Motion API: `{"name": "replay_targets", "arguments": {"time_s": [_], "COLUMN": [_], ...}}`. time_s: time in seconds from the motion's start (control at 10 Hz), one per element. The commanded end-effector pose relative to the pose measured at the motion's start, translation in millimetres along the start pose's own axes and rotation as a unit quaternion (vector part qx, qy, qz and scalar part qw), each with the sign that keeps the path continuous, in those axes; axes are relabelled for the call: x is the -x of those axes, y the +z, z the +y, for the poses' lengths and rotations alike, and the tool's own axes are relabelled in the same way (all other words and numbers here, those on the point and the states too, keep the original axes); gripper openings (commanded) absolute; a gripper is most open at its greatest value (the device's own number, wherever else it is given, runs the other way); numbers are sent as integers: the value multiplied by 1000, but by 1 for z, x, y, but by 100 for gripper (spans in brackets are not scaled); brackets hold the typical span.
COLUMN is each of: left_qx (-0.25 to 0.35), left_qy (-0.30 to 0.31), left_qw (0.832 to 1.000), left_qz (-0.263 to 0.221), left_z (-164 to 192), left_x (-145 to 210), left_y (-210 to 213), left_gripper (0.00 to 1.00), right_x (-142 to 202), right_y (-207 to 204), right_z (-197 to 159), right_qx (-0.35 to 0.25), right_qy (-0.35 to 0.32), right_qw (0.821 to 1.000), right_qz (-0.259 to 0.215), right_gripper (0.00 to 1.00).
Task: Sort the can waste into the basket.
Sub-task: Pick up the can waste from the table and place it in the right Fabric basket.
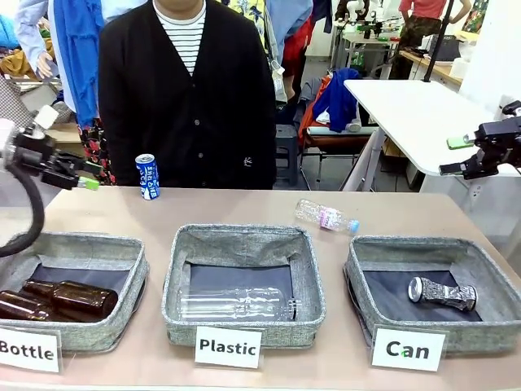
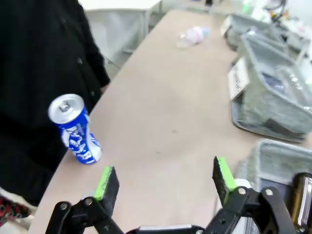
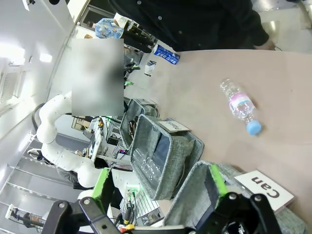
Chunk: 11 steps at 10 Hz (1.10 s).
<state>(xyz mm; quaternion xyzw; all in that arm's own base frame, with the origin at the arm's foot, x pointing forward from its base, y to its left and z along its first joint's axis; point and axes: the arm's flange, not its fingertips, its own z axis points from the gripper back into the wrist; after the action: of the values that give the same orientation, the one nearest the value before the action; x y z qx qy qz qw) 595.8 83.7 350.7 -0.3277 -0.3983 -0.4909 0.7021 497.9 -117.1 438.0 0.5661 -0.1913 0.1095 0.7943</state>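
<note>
"Bottle" card (image 1: 28, 350), "Plastic" card (image 1: 228, 348), "Can" card (image 1: 407, 349)

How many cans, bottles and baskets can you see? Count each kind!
Cans: 2, blue can, silver can
Brown bottles: 2
Plastic bottles: 2
Baskets: 3, Bottle basket, Plastic basket, Can basket
Total: 9

blue can (image 1: 147, 177) glossy mtl, basket (image 1: 425, 246) matt cloth
</note>
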Motion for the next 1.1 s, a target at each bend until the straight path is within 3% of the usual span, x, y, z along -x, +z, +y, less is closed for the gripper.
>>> {"name": "replay_targets", "arguments": {"time_s": [0.0, 0.1, 0.5, 1.0], "left_qx": [-33, -80, -151, -150], "left_qy": [39, 47, 76, 42], "left_qw": [999, 996, 985, 988], "left_qz": [-13, 3, 25, 8], "left_z": [31, 47, 84, 98], "left_x": [-8, -6, 4, 12], "left_y": [-23, -42, -84, -107], "left_gripper": [100, 100, 100, 100], "right_x": [-1, -1, -1, -1], "right_y": [1, 1, 1, 1], "right_z": [3, 3, 3, 3], "right_qx": [-3, -3, -3, -3], "right_qy": [6, 6, 6, 6], "right_qw": [1000, 1000, 1000, 1000], "right_qz": [2, 2, 2, 2], "right_gripper": [100, 100, 100, 100]}}
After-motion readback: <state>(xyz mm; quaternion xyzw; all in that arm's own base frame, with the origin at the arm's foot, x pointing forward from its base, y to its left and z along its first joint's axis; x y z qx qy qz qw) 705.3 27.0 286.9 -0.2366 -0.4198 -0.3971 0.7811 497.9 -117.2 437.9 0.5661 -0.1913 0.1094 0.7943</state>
